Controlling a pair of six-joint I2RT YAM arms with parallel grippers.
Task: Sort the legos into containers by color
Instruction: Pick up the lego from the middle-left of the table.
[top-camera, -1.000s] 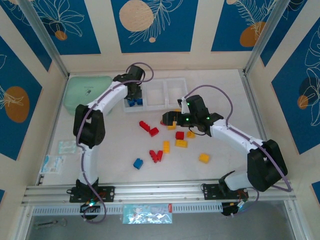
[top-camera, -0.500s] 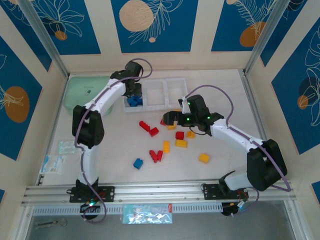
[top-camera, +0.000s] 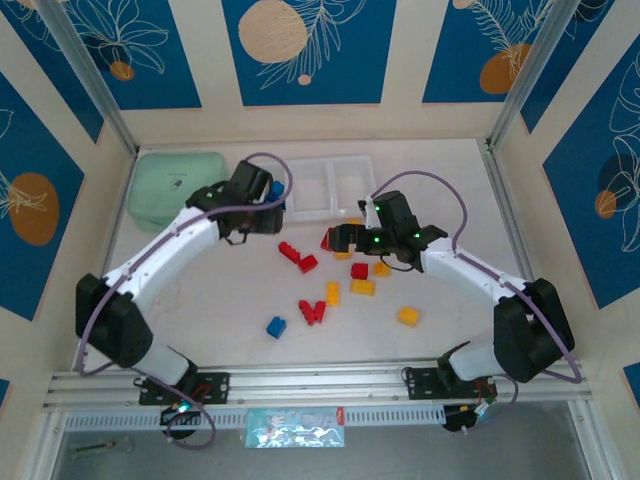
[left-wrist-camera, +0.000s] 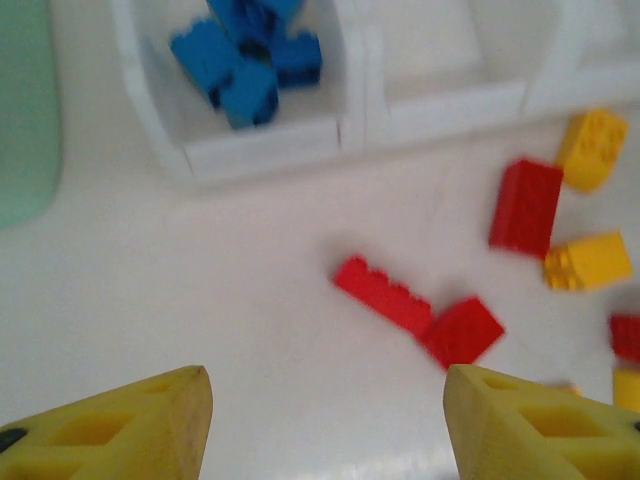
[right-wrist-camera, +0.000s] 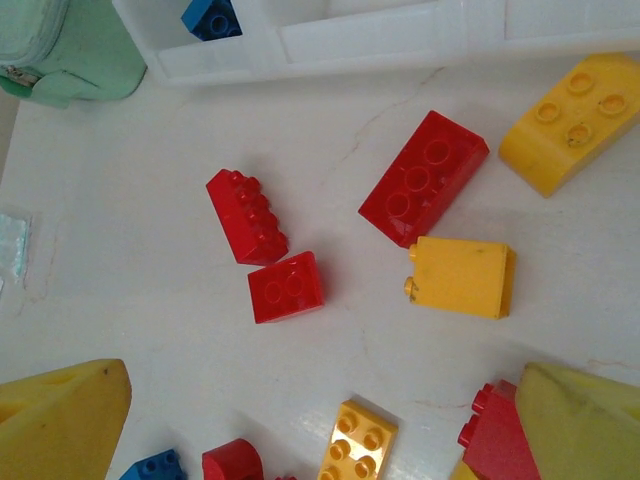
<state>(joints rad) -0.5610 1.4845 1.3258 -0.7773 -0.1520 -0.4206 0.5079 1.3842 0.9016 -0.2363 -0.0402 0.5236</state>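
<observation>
Blue legos (left-wrist-camera: 250, 60): a small heap in the left-hand bin of the containers (left-wrist-camera: 270, 150). What shows of the other two bins holds no bricks.

The rest lie loose on the table (top-camera: 230, 290). A long red brick (left-wrist-camera: 385, 293) touches a square red one (left-wrist-camera: 462, 330) just in front of the bins. Reds and yellows are scattered nearer the arms, and one blue brick (top-camera: 276, 326) sits well apart at the near side. The mint pouch (top-camera: 170, 185) sits left of the bins.

Left gripper (left-wrist-camera: 326, 390): jaws well apart, nothing between them, above bare table short of the blue bin.

Right gripper (right-wrist-camera: 322, 385): jaws spread to their widest, empty, hovering over a large red brick (right-wrist-camera: 424, 178) and a yellow brick (right-wrist-camera: 460, 276).

Step, as judged: blue drop done and the left arm free for its next pick. The right arm is lining up on a red or a yellow. The right arm's next move calls for lowering over a single brick, because the neighbours crowd close. The lone blue is the left arm's likely target.

Against a second ago: the left gripper stood over the blue bin with narrower jaws. It has since risen and drawn back toward the near side and opened, and the arm's elbow has swung down and left. The right arm has barely shifted, and the loose bricks lie as before.
</observation>
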